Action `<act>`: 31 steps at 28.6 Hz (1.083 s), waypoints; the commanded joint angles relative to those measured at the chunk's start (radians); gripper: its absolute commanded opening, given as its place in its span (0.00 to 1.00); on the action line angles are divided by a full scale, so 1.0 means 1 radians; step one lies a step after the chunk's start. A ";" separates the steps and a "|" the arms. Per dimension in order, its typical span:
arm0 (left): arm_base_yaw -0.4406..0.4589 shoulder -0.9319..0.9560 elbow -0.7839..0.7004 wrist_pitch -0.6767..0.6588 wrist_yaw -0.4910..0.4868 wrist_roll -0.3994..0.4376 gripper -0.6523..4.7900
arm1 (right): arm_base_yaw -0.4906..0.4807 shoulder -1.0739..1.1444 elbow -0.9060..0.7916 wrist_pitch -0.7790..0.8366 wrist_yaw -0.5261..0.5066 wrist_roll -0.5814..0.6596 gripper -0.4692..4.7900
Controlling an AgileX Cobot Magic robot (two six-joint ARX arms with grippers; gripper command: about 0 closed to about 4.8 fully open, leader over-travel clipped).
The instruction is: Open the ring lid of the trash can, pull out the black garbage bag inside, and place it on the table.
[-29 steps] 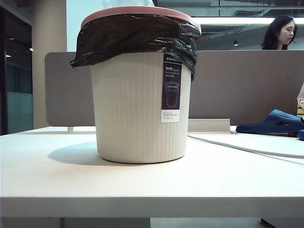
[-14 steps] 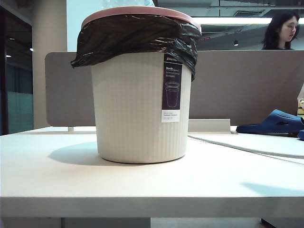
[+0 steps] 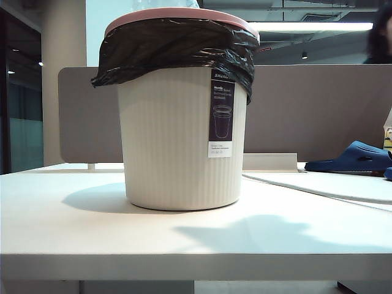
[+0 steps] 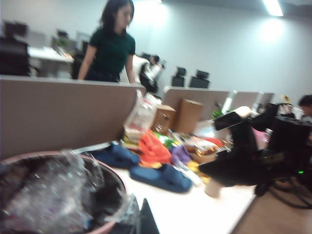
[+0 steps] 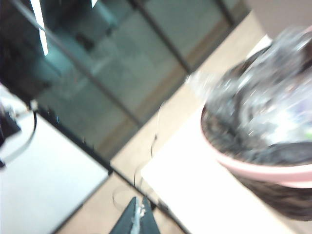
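Ring lid (image 3: 181, 15) remained seated on the trash can (image 3: 181, 141); fresh shadow crossed the surface (image 3: 92, 239), left tool (image 4: 146, 222) and right tool (image 5: 137, 219) together, empty, nearing.

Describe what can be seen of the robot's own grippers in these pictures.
Very little shows. In the right wrist view the right gripper appears as dark, tapering fingers pressed together, a pale streak between them. In the left wrist view the left gripper is only a dark, pointed sliver beside the trash can rim. The other arm and its dark cables are visible at the right of the left wrist view, and neither arm appears in the exterior view.
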 commanded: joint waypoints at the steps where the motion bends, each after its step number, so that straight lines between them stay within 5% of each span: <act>1: -0.079 0.056 0.003 -0.051 -0.001 0.073 0.11 | 0.107 0.069 0.003 0.000 0.126 -0.089 0.09; 7: -0.307 0.154 0.002 -0.309 -0.270 0.317 0.11 | 0.209 0.220 0.003 0.009 0.248 -0.111 0.09; 13: -0.507 0.218 0.001 -0.395 -0.659 0.395 0.11 | 0.208 0.290 0.003 -0.003 0.328 -0.064 0.09; 31: -0.537 0.315 0.001 -0.335 -0.664 0.393 0.11 | 0.125 0.298 0.003 -0.037 0.411 0.085 0.09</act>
